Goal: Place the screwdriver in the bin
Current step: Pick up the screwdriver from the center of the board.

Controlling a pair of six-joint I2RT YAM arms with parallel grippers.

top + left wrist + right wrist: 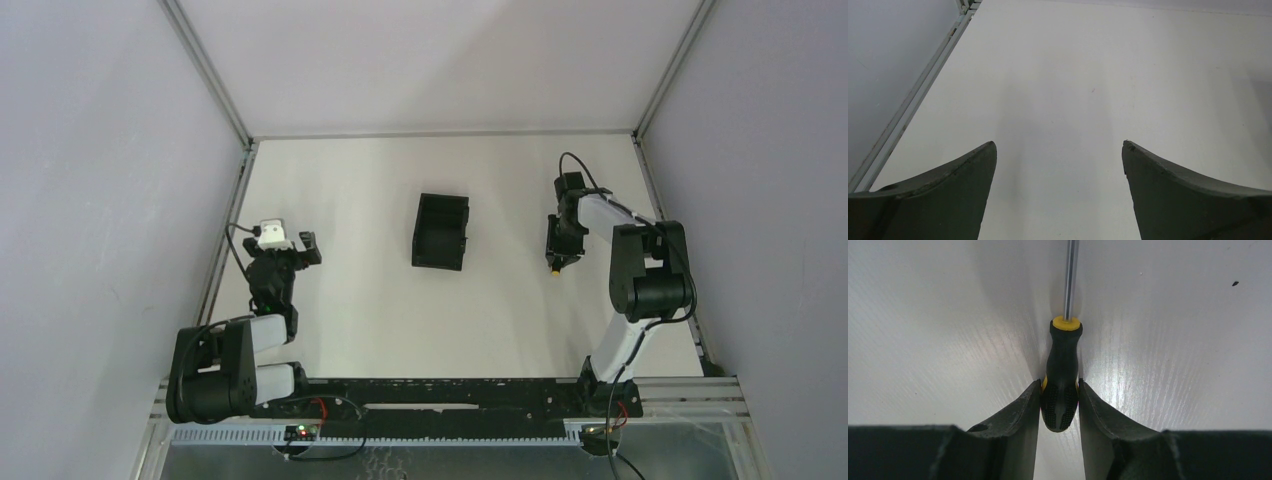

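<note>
The screwdriver lies flat on the white table, its black and yellow handle toward the camera and its thin metal shaft pointing away. My right gripper is shut on the butt of the handle, both fingers pressed against its sides. From above, the right gripper is low at the right of the table, with the handle's yellow end just showing under it. The bin, a black open-topped box, stands a little to the left of it at mid-table. My left gripper is open over bare table, holding nothing.
The white table is walled in by pale panels with metal rails along the left and right edges. The left arm rests near the left rail. A black bar crosses the near edge.
</note>
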